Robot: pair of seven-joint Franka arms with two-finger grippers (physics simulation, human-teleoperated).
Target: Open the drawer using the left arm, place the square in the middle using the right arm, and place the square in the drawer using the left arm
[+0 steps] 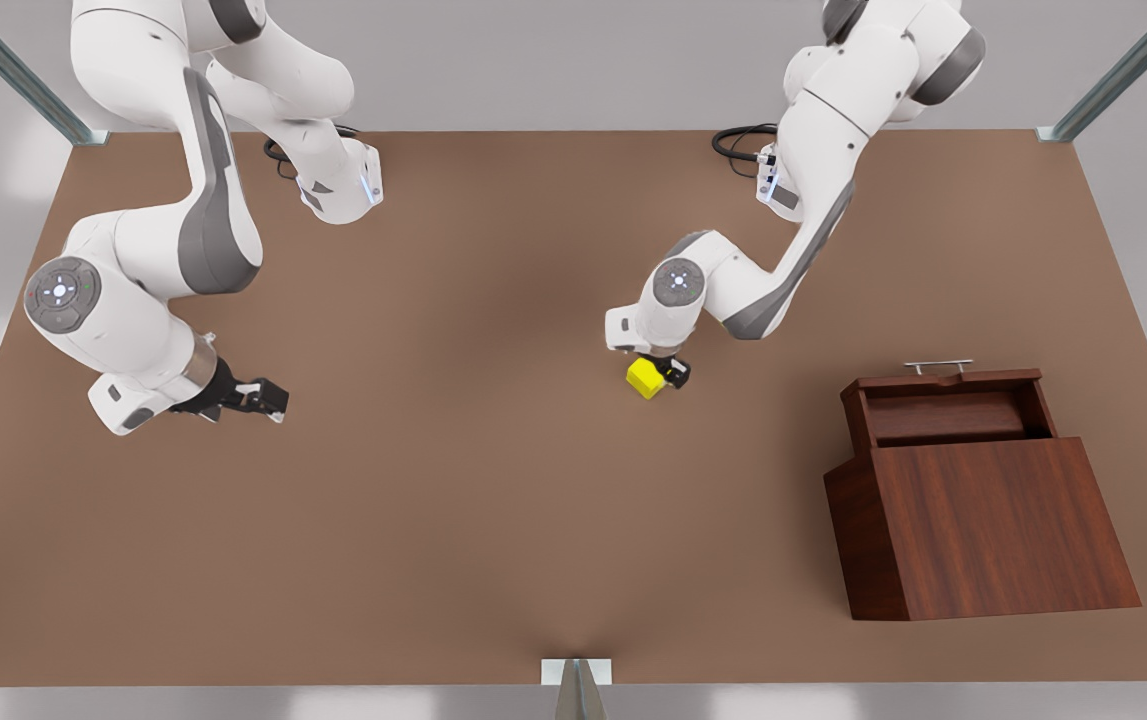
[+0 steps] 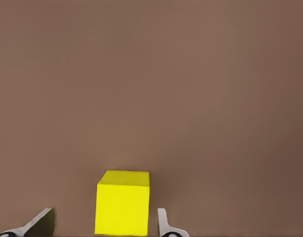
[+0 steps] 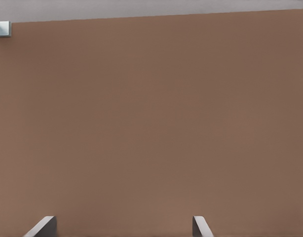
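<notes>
While the right gripper (image 1: 268, 398) waits spread at the front view's left, the left gripper (image 1: 666, 372) straddles the square (image 1: 645, 377) mid-table, fingers (image 2: 164, 222) apart, not yet pinching.
Rigid and probably light, its flat opposite faces suit a pinch; the drawer (image 1: 953, 405) stands open at far right.

The yellow square (image 1: 645, 377) sits between the left gripper's (image 1: 661, 378) spread fingers (gaps either side); the wooden drawer (image 1: 951, 408) stands open, well apart.
</notes>
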